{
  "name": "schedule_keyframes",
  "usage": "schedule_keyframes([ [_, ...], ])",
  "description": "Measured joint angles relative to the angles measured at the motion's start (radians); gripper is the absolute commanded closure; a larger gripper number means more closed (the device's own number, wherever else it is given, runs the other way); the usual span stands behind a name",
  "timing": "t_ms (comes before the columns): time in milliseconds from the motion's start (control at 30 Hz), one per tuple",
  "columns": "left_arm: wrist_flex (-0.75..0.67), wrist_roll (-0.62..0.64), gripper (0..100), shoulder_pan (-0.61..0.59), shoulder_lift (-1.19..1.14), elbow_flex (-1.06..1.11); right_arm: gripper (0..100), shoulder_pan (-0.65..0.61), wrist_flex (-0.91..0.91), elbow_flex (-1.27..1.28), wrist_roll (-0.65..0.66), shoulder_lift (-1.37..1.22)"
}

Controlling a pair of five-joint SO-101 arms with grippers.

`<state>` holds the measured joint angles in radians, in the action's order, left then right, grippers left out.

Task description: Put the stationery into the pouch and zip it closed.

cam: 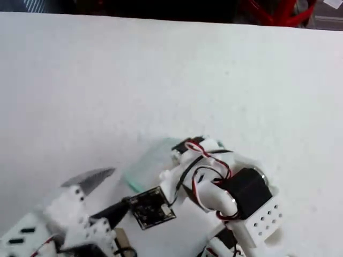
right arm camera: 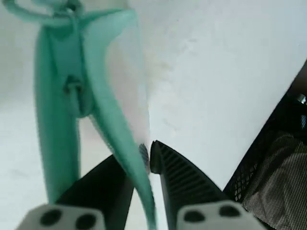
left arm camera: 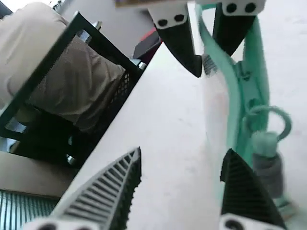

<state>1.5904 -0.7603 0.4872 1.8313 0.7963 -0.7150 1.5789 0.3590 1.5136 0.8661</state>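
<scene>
Pouch (right arm camera: 55, 143) | rim clamped between right jaws | left jaws spread alongside

A white table (cam: 161, 69) spreads across the frame. A dark strip runs along the top edge, with red bars (cam: 273, 10) at upper right.

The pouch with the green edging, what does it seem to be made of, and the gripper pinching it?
The translucent pouch with mint-green trim looks like soft, smooth plastic film: the white table shows through its panel, and it bends where pinched. The right gripper looks like matte black hard plastic with ribbed pads, possibly printed.
</scene>
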Motion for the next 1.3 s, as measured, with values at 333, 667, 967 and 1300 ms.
schedule_keyframes([
  [333,-0.060,0.086,73,0.002,0.000,0.114,98.1,0.005,-0.086,0.002,-0.041,0.000],
  [667,0.055,0.092,73,0.003,0.000,0.068,98.1,0.002,-0.109,0.002,-0.052,-0.002],
  [967,-0.193,0.173,74,0.012,0.000,0.265,98.1,-0.064,-0.112,0.002,-0.186,-0.003],
  [1300,-0.195,0.233,97,0.017,0.000,0.265,98.1,-0.068,-0.120,-0.017,-0.233,-0.003],
])
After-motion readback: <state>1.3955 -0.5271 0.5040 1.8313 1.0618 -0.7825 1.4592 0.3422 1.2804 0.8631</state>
